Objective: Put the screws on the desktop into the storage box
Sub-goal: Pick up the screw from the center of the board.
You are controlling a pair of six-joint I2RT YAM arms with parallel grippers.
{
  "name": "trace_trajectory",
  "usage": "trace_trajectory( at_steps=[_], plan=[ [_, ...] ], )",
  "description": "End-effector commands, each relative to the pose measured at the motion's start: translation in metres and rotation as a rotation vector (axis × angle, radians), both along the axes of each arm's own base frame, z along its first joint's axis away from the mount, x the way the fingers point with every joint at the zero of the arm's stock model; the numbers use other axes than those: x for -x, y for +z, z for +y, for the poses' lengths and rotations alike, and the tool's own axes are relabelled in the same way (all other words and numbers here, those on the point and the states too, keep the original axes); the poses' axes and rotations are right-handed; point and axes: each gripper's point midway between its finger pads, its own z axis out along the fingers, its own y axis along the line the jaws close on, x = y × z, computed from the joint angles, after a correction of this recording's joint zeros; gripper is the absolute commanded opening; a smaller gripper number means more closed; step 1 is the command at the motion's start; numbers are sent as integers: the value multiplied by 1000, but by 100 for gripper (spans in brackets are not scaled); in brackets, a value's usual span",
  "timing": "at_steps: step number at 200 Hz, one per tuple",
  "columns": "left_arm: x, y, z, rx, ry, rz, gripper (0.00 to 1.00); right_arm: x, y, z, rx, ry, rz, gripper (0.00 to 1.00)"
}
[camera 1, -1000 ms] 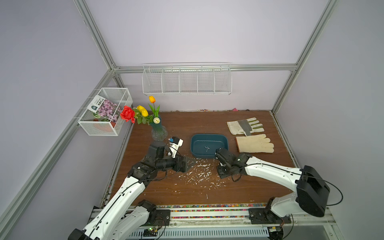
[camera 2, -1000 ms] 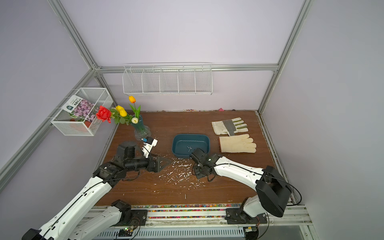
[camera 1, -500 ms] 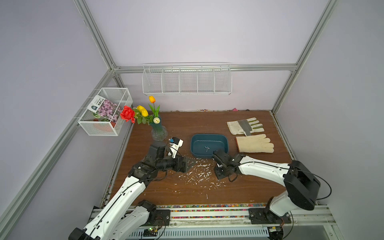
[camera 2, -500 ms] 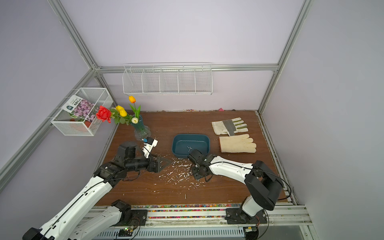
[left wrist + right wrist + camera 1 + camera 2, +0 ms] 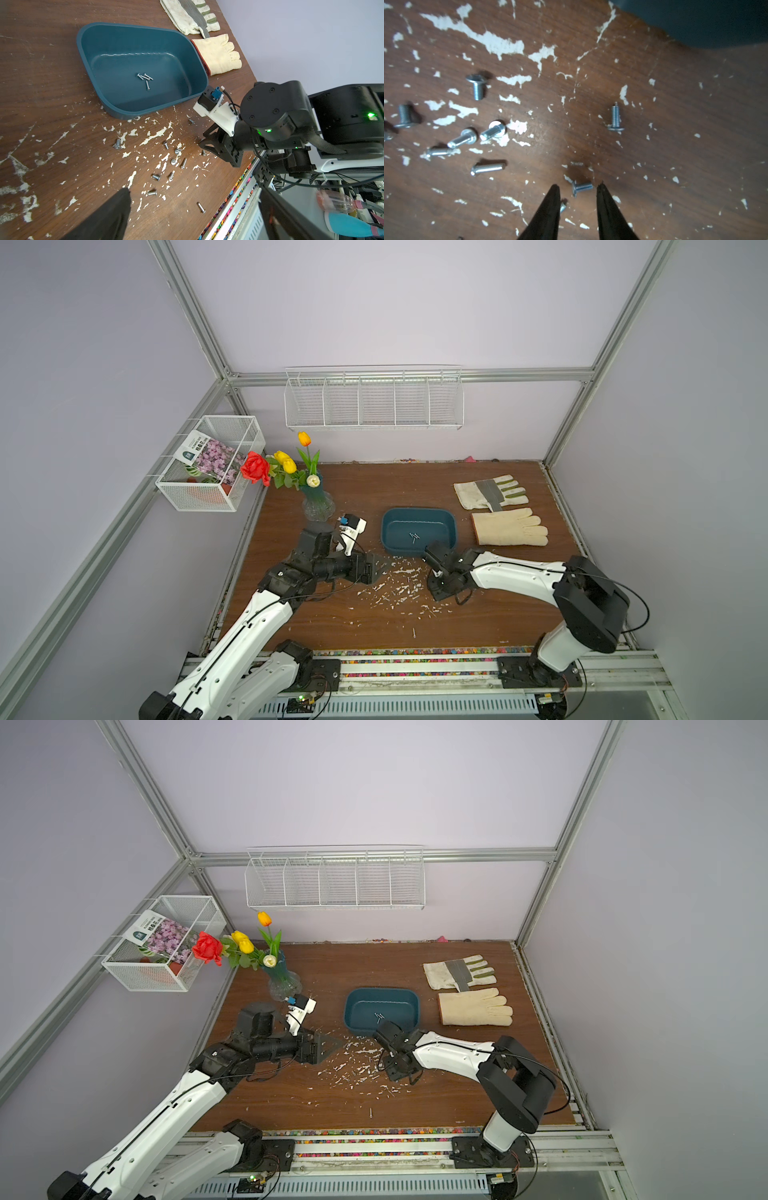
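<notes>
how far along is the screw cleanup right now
Early on. Done: a few screws lie in the storage box. In hand: the right gripper has its jaws open either side of one screw on the desktop, not yet clamped. Left: ten or more loose screws scattered on the board in front of the box.

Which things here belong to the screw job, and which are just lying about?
Job:
loose screws
screws in the box
storage box
desktop
right pincer, straddling one screw

Lying about:
striped glove
plain glove
flower vase
back wire basket
side wire basket
</notes>
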Motion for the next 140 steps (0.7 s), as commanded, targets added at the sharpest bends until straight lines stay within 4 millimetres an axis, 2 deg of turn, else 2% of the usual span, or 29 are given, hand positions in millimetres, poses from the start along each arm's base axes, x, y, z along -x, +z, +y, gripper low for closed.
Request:
trace_trajectory(
  at_steps=[1, 140],
  plan=[
    [0, -5, 1, -13, 1, 3, 100, 5, -9, -4, 18, -6, 20, 33],
    [-1, -9, 1, -23, 2, 16, 100, 6, -20, -5, 42, -3, 39, 29]
  ],
)
